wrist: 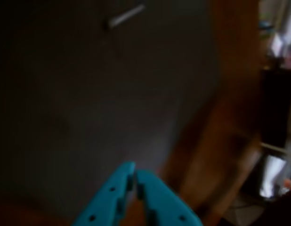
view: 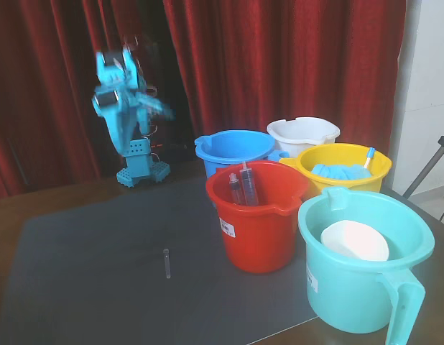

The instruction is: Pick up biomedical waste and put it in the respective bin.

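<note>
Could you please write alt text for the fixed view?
A blurred blue robot arm stands raised at the back of a dark mat, where a small clear tube lies alone. Five buckets cluster on the right, the white bucket farthest back.

Backdrop: deep red pleated curtain (view: 279, 65) across the rear, white wall (view: 430, 93) at right of the fixed view with a thin dark stand leg (view: 430, 169) leaning before it, brown wooden table (view: 57, 198) carrying a dark grey mat (view: 100, 273) (lighting soft, even, no hard shadows).

Turquoise plastic arm (view: 125, 108), blurred, seemingly dark joints
</note>
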